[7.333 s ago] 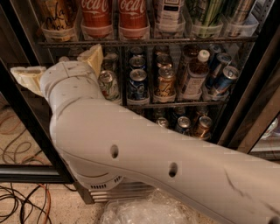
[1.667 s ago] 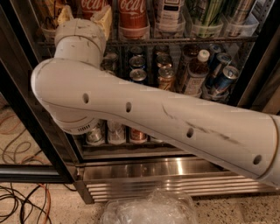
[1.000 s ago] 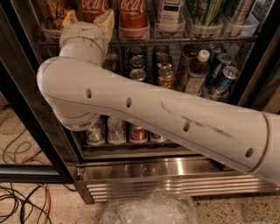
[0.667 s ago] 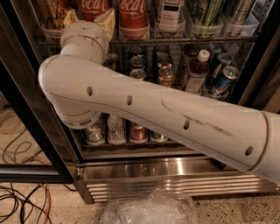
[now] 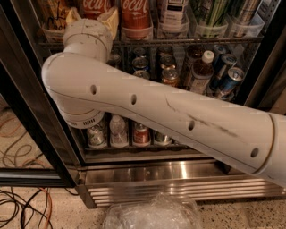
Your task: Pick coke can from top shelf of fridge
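The fridge (image 5: 178, 173) stands open in front of me. On its top shelf (image 5: 187, 40) two coke cans stand side by side behind clear trays: one (image 5: 95, 5) and another to its right (image 5: 135, 13). My gripper (image 5: 92, 17) is up at the top shelf, at the end of the big white arm that crosses the view. It is open, with one tan fingertip (image 5: 73, 15) left of the first coke can and the other right of it. The wrist hides the can's lower part.
Tall cans and bottles (image 5: 210, 13) fill the rest of the top shelf. Short cans and a bottle (image 5: 202, 67) sit on the rack below, and more cans (image 5: 141, 133) on the lowest rack. The black door frame (image 5: 31, 116) is at the left. Cables (image 5: 22, 201) and a plastic bag (image 5: 152, 214) lie on the floor.
The arm has moved in and a little up to the top shelf, and the gripper now straddles the left coke can. In the last second it has only crept slightly right.
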{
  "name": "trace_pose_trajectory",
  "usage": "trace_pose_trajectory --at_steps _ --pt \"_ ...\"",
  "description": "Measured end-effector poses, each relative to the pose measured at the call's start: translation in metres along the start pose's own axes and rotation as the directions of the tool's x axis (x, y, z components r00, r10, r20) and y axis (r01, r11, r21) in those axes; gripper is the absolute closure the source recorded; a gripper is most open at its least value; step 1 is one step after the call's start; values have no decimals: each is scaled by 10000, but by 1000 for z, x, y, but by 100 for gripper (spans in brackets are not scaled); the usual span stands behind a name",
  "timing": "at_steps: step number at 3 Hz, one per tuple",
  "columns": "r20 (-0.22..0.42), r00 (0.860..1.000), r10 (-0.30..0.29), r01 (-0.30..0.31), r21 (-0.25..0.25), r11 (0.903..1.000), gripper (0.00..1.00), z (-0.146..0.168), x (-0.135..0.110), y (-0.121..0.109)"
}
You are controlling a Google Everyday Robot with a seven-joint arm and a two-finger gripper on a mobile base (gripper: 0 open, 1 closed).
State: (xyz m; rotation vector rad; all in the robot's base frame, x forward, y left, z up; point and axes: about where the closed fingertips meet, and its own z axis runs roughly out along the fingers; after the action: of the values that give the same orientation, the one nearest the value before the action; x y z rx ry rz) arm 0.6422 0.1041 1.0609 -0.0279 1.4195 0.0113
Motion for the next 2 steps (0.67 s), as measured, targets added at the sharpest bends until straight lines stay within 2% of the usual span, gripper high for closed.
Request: trace_pose_trajectory --at_steps 2 --pt "505 9984 -262 275 -270 9993 31 8 -28 5"
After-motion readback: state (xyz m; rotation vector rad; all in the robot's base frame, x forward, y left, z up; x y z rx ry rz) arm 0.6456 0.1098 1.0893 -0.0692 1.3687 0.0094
